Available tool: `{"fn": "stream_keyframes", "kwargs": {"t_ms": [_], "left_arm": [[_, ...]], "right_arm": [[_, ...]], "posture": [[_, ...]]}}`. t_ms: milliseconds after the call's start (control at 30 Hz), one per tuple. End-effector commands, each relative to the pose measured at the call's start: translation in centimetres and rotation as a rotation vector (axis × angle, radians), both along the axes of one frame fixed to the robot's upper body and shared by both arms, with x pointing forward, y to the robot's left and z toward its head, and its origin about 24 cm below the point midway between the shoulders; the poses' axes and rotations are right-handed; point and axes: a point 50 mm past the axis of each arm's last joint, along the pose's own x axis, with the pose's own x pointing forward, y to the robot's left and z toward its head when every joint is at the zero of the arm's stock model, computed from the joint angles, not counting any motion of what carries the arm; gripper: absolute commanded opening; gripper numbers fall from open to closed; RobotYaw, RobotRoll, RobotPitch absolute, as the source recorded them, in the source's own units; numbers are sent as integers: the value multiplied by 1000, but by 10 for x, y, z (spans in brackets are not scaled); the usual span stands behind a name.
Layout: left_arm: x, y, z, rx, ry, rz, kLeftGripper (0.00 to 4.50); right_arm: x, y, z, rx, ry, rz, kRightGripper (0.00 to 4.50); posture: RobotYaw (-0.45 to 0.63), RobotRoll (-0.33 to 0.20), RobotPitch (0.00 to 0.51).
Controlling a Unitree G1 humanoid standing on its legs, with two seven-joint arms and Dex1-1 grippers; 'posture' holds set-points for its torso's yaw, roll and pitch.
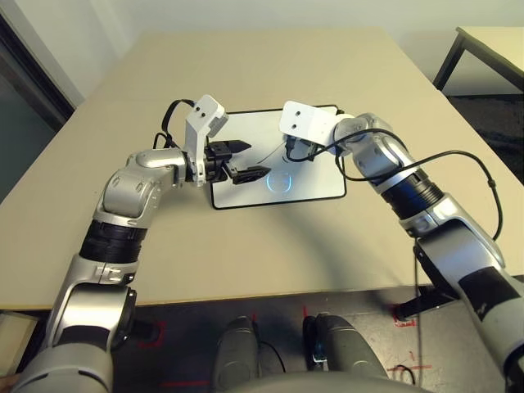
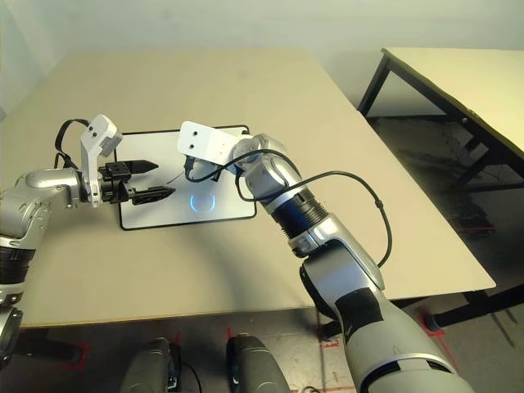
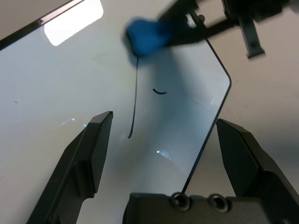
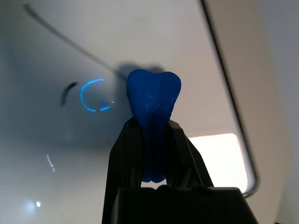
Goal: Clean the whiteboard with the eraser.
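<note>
My right gripper (image 4: 154,123) grasps the blue eraser (image 4: 154,107); my left (image 3: 163,121) is spread over the scribbled whiteboard (image 1: 303,190) on a beige table (image 1: 246,254), near a pale wall (image 2: 246,24).

1. No readable text, labels, brands, numbers or signs.
</note>
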Motion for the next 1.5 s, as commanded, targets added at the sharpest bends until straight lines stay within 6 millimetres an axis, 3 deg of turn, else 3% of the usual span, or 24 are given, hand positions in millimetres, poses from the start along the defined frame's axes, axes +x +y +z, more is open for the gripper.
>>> {"fn": "stream_keyframes", "kwargs": {"t_ms": [33, 200, 467, 633, 767, 933, 1033, 1133, 1367, 1500], "left_arm": [[-1, 2, -3, 6, 5, 9, 4500], [-1, 3, -4, 6, 7, 9, 4500], [1, 1, -3, 6, 3, 5, 4500], [1, 2, -3, 8, 2, 9, 4500], [0, 3, -3, 7, 1, 13, 4500], [0, 3, -2, 6, 0, 18, 4500], [0, 4, -2, 6, 1, 19, 4500], [1, 4, -2, 7, 2, 18, 4500], [1, 3, -2, 8, 0, 14, 4500], [1, 3, -2, 7, 1, 15, 4500]], "right_arm": [[-23, 0, -23, -61, 86, 56, 588], [-33, -1, -31, -85, 118, 70, 588], [9, 4, 5, -30, -12, -21, 588], [19, 6, 13, -16, -40, -32, 588], [5, 6, -2, -45, 11, 13, 587], [-29, 6, -26, -97, 106, 100, 587], [-34, 5, -30, -110, 124, 107, 587], [-20, 4, -23, -97, 90, 62, 587], [23, 3, 16, -20, -55, -56, 587], [20, 2, 6, -39, -27, -39, 587]], "posture": [[2, 0, 72], [-3, 0, 70], [1, 0, 62], [8, 0, 62], [9, 0, 64], [5, 0, 66], [2, 0, 67], [-1, 0, 68], [-2, 0, 65], [-1, 0, 69]]}}
